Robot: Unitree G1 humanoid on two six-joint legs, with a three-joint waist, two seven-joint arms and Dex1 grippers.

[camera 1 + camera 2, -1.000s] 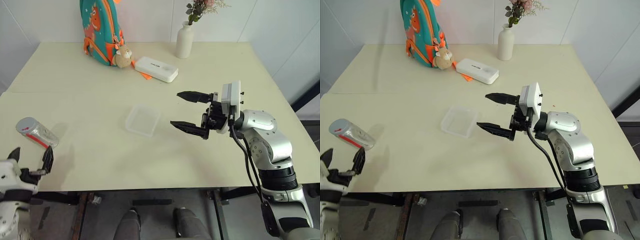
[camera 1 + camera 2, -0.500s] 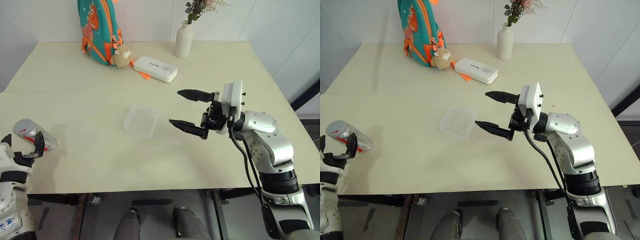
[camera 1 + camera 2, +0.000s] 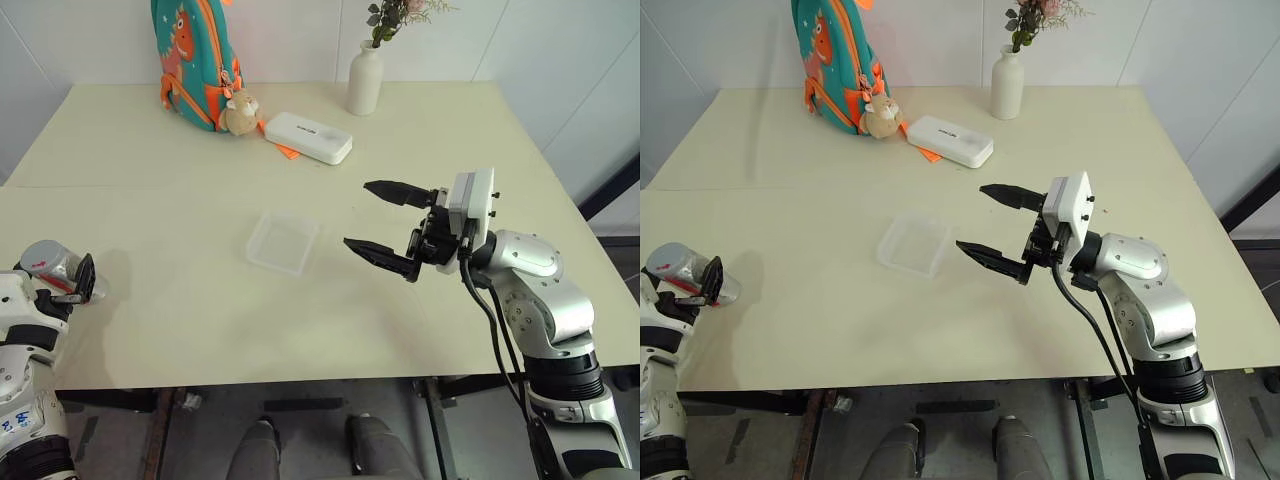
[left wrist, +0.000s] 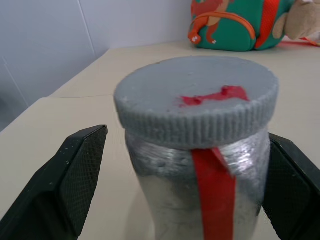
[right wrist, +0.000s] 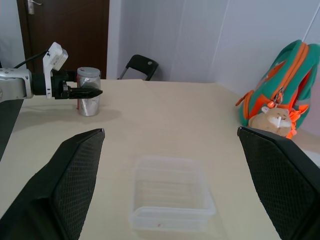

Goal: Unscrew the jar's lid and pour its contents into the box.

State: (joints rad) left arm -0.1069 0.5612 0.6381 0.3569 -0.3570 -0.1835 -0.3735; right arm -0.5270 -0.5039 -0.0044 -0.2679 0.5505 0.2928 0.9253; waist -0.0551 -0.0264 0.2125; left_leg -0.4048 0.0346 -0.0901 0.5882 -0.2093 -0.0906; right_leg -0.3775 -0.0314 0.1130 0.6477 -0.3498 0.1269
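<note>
Now: left fingers bracket the jar

Head views: left gripper (image 3: pixel 70 285) has come forward to the jar (image 3: pixel 48 262) at the bench's (image 3: pixel 200 320) left edge; a second ago it hung short of it. Fingers apart, nothing gripped. Likely next: close. Right gripper (image 3: pixel 385 222) waits wide open near the box (image 3: pixel 283 241).

Left wrist: jar upright between spread fingers (image 4: pixel 80 170); lid (image 4: pixel 197 97) greyish, ribbed, still on, red tape across it.

Right wrist: box looks empty.
</note>
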